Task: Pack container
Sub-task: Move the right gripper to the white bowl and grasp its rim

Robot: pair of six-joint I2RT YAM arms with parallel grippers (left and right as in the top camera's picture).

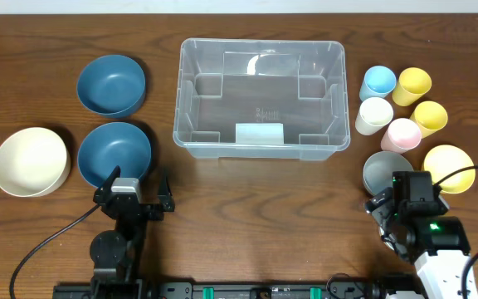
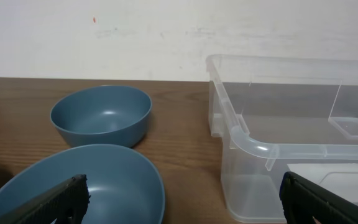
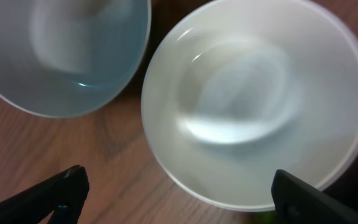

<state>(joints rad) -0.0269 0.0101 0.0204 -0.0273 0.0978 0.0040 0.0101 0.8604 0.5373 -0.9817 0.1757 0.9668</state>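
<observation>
The container (image 1: 260, 133) is a large clear plastic bin with a white label and stands empty at the back middle of the table. It also shows in the left wrist view (image 2: 260, 146) on the right. My left gripper (image 1: 135, 186) is open and empty, just in front of the near blue bowl (image 1: 114, 154), which fills the lower left of the left wrist view (image 2: 104, 180) between the fingers (image 2: 182, 193). My right gripper (image 1: 407, 193) is open and empty (image 3: 179, 186), hovering over the near edges of a grey bowl (image 1: 386, 170) (image 3: 73, 50) and a white bowl (image 1: 448, 166).
A second blue bowl (image 1: 111, 83) (image 2: 101, 115) sits at the back left and a cream bowl (image 1: 30, 160) at the far left. Several cups stand right of the bin: blue (image 1: 378, 81), yellow (image 1: 412, 85), white (image 1: 374, 115), yellow (image 1: 430, 116), pink (image 1: 402, 133).
</observation>
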